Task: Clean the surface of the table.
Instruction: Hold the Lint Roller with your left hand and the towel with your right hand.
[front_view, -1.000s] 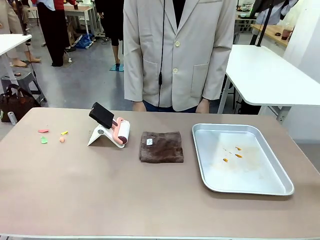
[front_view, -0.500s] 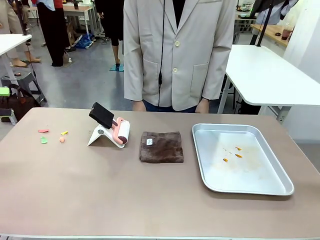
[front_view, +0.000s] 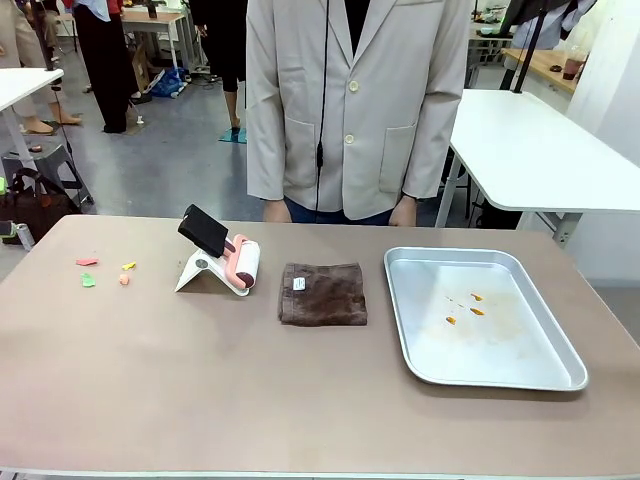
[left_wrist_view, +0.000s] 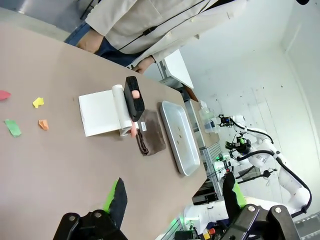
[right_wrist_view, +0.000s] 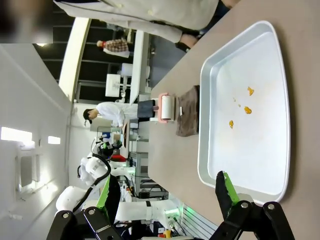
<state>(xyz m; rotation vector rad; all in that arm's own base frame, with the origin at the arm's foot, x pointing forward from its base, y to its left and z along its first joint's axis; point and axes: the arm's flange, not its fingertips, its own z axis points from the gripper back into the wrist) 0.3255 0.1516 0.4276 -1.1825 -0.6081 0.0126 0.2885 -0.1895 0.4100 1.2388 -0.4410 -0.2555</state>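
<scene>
While left gripper (left_wrist_view: 174, 184) and right gripper (right_wrist_view: 165, 180) jaws stand apart by the table (front_view: 200, 380), the towel label (front_view: 298, 283) is illegible.

The desk (front_view: 200, 400), wide, matte brownish-taupe and thinly pale-edged, is seen level, dotted with small coloured scraps (front_view: 88, 280) near its left end.

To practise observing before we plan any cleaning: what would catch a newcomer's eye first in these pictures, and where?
The shiny metal tray on the right side of the table stands out first, with a few orange crumbs in it. Mid-table lies a folded brown cloth, with a pink lint roller on a white stand to its left. Small coloured scraps dot the left end, and a person in a pale jacket stands at the far edge.
</scene>
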